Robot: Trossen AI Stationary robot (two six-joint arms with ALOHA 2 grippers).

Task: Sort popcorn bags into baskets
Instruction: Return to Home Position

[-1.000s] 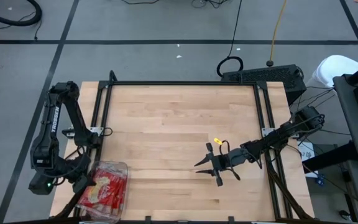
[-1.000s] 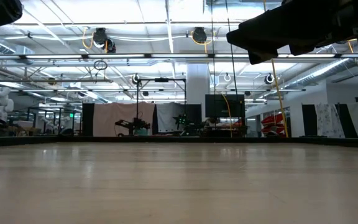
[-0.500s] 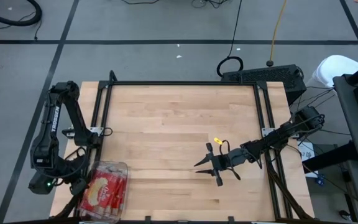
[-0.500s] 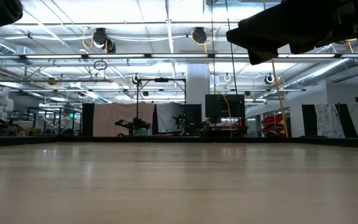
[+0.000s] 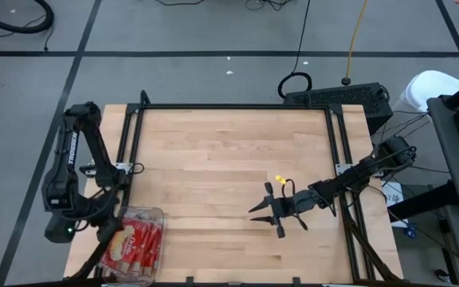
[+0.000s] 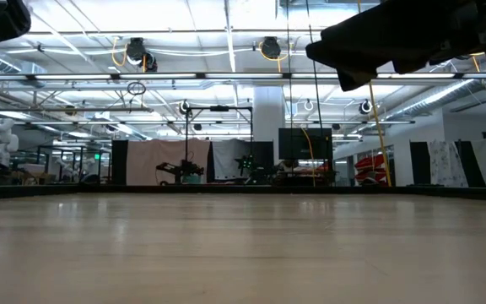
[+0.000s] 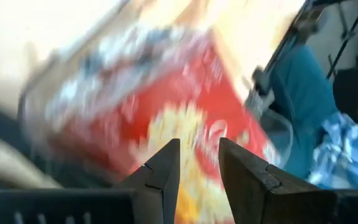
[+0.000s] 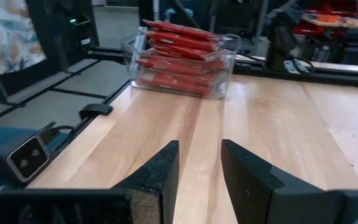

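Observation:
The basket (image 5: 159, 214), a clear plastic bin, stands at the table's near left corner. In it lies a pile of red popcorn bags (image 5: 140, 243), and the top one shows its yellow popcorn picture (image 7: 185, 124). My left gripper (image 5: 111, 229) hangs open over the basket's left end, pointing down at the pile with nothing between its fingers (image 7: 199, 155). My right gripper (image 5: 265, 214) stands open over bare wood right of the table's middle. It points level toward the basket (image 8: 229, 46) and its bags (image 8: 179, 59).
Black frame rails (image 5: 229, 107) run along the table's edges. Bare wood (image 5: 213, 167) lies between the basket and my right gripper. A small yellow tag (image 5: 279, 178) sits on the right arm. A black unit (image 5: 337, 96) stands beyond the far right corner.
My left gripper has turned a little above the basket's left end. The top popcorn bag, which stood askew under it, now lies flatter on the pile.

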